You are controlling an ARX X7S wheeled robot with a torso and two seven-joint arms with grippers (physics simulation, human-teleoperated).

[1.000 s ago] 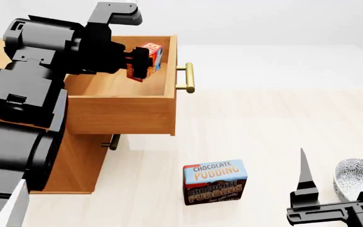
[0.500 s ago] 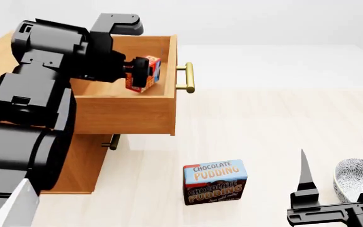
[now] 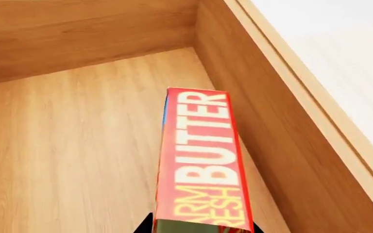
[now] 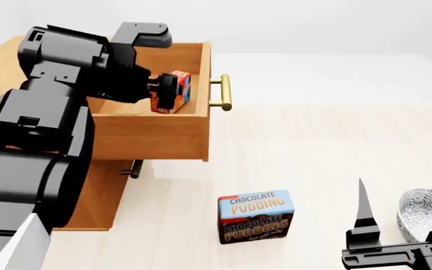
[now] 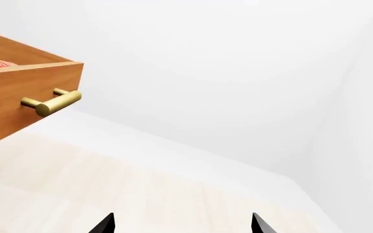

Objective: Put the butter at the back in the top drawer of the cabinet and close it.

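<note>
The top drawer (image 4: 148, 132) of the light-brown cabinet (image 4: 88, 191) stands pulled open, its brass handle (image 4: 224, 93) facing right. My left gripper (image 4: 169, 93) is shut on the orange-red butter box (image 4: 178, 90) and holds it low inside the drawer, close to the front wall. In the left wrist view the butter (image 3: 203, 155) hangs just above the drawer floor (image 3: 70, 155), beside the drawer's front wall (image 3: 271, 141). My right gripper (image 4: 404, 197) is open and empty, low at the right over the floor. The right wrist view shows the drawer front (image 5: 18, 97) and its handle (image 5: 50, 102).
A blue-and-brown chocolate pudding box (image 4: 256, 216) stands on the pale floor in front of the cabinet. A patterned bowl (image 4: 426, 211) sits at the far right by my right gripper. A lower drawer's handle (image 4: 135, 169) shows under the open drawer.
My left gripper has lowered the butter a little deeper into the drawer. The right arm has not moved.
</note>
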